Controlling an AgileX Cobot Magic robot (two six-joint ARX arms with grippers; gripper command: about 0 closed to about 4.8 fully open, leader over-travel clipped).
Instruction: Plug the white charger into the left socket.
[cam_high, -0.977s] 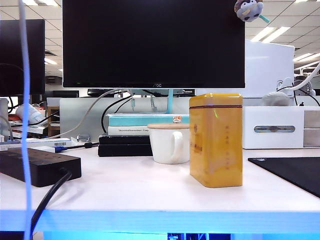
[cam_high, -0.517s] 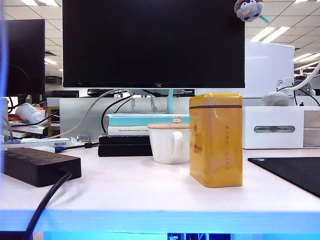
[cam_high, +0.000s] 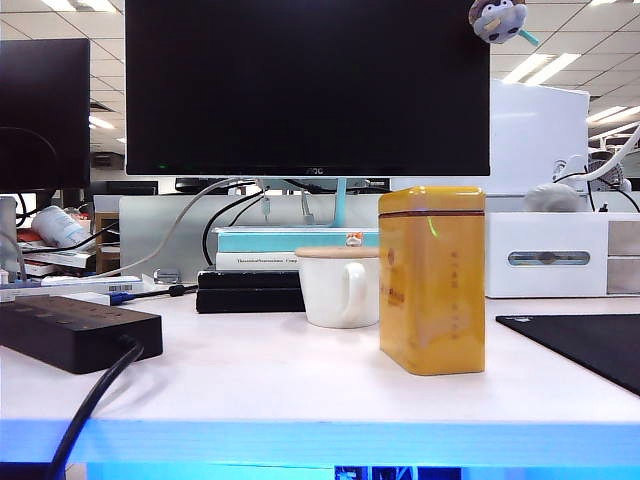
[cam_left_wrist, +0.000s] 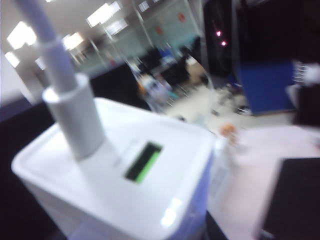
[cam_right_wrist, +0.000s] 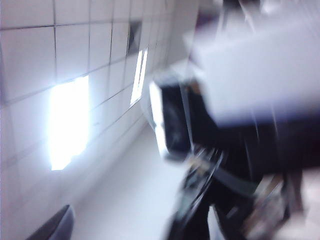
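Step in hand: carrying; nothing plugged in yet.
White charger: small white rectangular plastic block (cam_left_wrist: 120, 170) with thin white cable (cam_left_wrist: 42, 35), filling the left wrist view.
Left claw: hidden behind the charger, apparently gripping it; absent from exterior view.
Right claw: fingertips visible at the bottom of its blurred view, part open.
Left socket: on long matte black power strip (cam_high: 75, 330), left counter (cam_high: 300, 385) edge.
Next: bring prongs down squarely over that socket.

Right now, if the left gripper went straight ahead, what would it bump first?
Probably nothing close ahead; the small white rectangular plastic charger filling its wrist view is already held in it; only the right gripper's fingertips show.
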